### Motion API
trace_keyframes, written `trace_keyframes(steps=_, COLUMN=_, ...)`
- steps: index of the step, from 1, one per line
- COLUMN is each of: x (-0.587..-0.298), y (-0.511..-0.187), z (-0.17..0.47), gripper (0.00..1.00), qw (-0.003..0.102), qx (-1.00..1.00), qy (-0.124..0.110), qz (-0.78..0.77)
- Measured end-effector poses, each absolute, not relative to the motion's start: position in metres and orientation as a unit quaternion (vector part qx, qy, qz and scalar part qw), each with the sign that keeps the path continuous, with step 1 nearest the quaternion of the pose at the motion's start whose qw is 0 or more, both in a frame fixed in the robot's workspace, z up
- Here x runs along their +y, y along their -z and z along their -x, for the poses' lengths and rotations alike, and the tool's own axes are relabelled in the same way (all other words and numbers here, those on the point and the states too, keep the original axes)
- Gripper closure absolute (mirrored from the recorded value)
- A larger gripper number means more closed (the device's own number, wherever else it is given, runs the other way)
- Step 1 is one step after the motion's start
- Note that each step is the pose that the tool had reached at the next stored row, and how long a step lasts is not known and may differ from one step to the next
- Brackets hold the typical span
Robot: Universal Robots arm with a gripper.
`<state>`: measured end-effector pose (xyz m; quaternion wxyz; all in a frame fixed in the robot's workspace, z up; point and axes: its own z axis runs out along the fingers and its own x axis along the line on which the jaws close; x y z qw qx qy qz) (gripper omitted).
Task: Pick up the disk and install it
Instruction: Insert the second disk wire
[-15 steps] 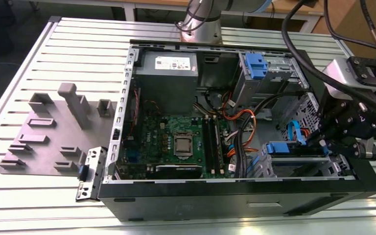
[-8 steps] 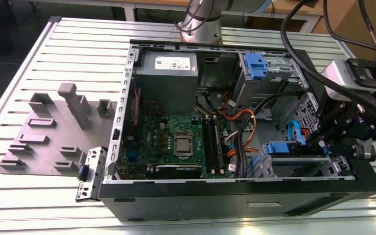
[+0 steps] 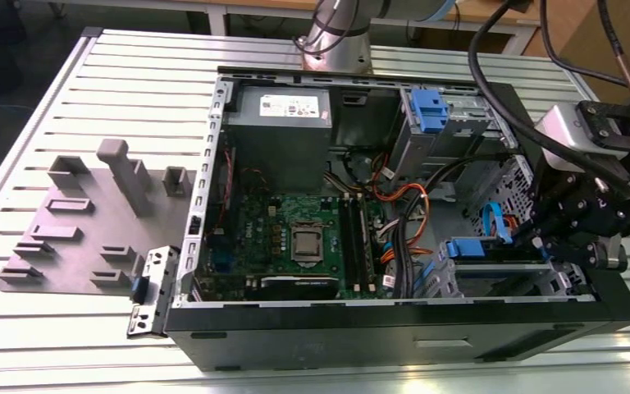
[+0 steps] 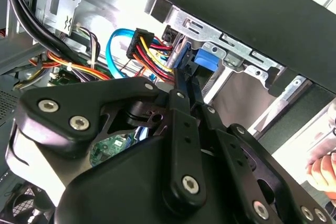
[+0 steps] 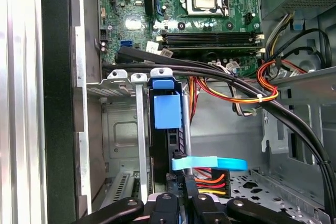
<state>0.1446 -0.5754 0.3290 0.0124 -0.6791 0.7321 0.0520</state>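
Disk [image 5: 167, 109] is the piece being worked, and it stands on edge in a slot of the drive cage [image 5: 123, 129], which sits in the lower right of the exterior view.

The slatted table [image 3: 75, 345] carries everything. On it the computer case [image 3: 403, 324] lies on its side with the panel off, likely so the arm can reach in from above. To the exterior view's left of the case rests a grey fixture plate [image 3: 63, 238] with raised blocks. Inside the case, the motherboard [image 3: 293, 238] fills the middle and the power-supply box [image 3: 282, 111] sits at the upper edge.

The cage's bare metal rails line both sides of the disk, so it can only slide straight along them. Its blue carrier tab faces out of the slot.

The gripper [image 5: 178, 200] hangs over the cage at the exterior view's right, lined up with the disk's thin edge and very close to it. It is shut, but whether it is clamped on that edge cannot be told, as its own linkage hides the contact.

Between gripper and tab, a flat blue data cable [image 5: 210, 163] and a bundle of coloured power wires [image 5: 207, 178] crowd the disk's end.
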Motion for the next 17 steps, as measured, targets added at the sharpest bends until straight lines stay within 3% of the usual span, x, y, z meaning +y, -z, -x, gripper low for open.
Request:
trace_keyframes(steps=14, x=-0.5753, y=-0.3267, z=-0.1446, gripper=0.84, qw=0.012, qx=0.732, qy=-0.052, qz=0.679)
trace_keyframes(steps=16, x=-0.5754, y=-0.3263, z=-0.1445, gripper=0.82, qw=0.013, qx=0.732, qy=-0.052, qz=0.679)
trace_keyframes(steps=17, x=-0.5754, y=-0.3264, z=-0.1445, gripper=0.76, qw=0.013, qx=0.732, qy=-0.052, qz=0.679)
